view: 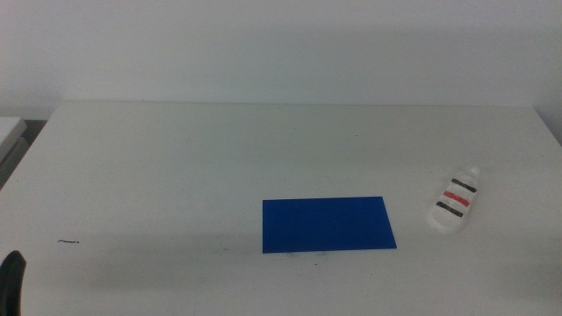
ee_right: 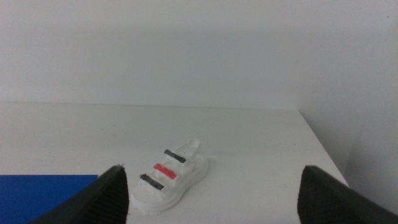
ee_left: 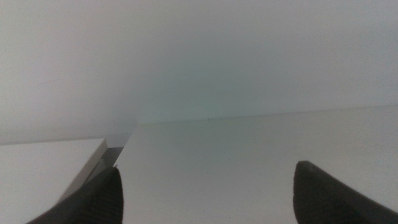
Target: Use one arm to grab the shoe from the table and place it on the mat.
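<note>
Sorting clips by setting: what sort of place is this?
Likely a robot test bench: a bare white table against a blank wall, only a blue mat and a small shoe laid out, open left gripper and right gripper waiting.

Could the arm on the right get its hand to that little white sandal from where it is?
Probably yes. The right hand is open and faces the small white strapped sandal, with only bare white tabletop between them.

table (view: 176, 167): white | mat (view: 327, 224): flat, centre | shoe (view: 456, 201): right of mat, apart
</note>
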You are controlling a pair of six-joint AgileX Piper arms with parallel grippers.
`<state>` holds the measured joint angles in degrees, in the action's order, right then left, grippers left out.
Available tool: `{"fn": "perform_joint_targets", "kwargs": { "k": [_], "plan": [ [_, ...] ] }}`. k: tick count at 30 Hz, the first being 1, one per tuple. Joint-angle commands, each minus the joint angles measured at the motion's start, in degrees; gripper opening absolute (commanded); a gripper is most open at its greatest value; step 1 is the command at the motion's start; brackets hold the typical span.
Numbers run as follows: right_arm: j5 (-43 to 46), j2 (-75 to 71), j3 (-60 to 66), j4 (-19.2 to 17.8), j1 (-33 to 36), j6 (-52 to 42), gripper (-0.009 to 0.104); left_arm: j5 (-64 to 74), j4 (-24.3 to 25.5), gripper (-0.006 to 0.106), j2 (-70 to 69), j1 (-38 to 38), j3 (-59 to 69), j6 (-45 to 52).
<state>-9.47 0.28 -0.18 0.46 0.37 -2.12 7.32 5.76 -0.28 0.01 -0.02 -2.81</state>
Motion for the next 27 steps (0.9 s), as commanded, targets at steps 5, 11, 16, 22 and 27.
{"fn": "perform_joint_targets", "kwargs": {
  "k": [5, 11, 16, 22, 27],
  "plan": [
    [-4.17, 1.42, -3.24, 0.22, -0.37, -0.27, 0.092, -0.70, -0.23, 0.094, 0.28, -0.01, 0.02, -0.08],
    [-15.72, 19.52, -18.86, 5.80, -0.37, -0.27, 0.092, -0.70, -0.23, 0.094, 0.28, -0.01, 0.02, -0.08],
    [-36.67, 38.82, -34.83, 10.81, -0.37, -0.27, 0.092, -0.70, -0.23, 0.094, 0.28, -0.01, 0.02, -0.08],
    [-43.09, 60.01, -50.89, 10.16, -0.37, 17.35, 0.092, -0.70, -0.23, 0.094, 0.28, -0.01, 0.02, -0.08],
    [-43.18, 77.24, -61.85, -2.69, 2.94, 52.38, 0.092, -0.70, -0.23, 0.094, 0.28, -0.01, 0.02, -0.08]
  ]
}}
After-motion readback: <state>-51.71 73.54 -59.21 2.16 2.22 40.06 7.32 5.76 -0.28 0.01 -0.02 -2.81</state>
